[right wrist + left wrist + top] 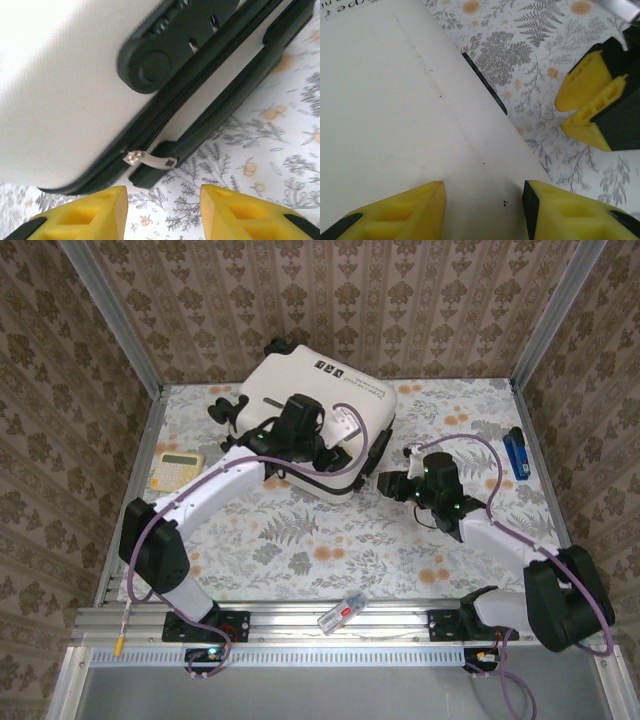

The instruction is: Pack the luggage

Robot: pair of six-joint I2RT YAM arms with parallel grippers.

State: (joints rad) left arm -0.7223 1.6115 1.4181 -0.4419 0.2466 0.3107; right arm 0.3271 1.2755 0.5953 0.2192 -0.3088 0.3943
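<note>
The right gripper (pixel 162 191) stands with its yellow fingers parted and nothing between them. It is aimed at the side of the luggage (pixel 65 100), a large white hard-shell suitcase lying closed and flat on the floral-patterned bench (pixel 240 150) directly ahead of it. Just beyond the fingertips a small silver zipper pull (pixel 150 159) sticks out from the black zipper track (pixel 190 100), with a long black side handle (pixel 240 95) on the bench side of the track. The shell looks rigid, smooth and probably slippery. It is too broad for either gripper to span and likely heavy for these arms. I judge the pull tab or the handle to be the sensible holds, though the tab is thin and could slip out. The left gripper (pixel 484 186), also parted and empty, hangs over the shell's top face near its edge, where it could press down to steady the case. Off to the left gripper's left lies a yellow calculator (pixel 176 468), and to the right gripper's right what looks like a blue stapler (pixel 516 453).
</note>
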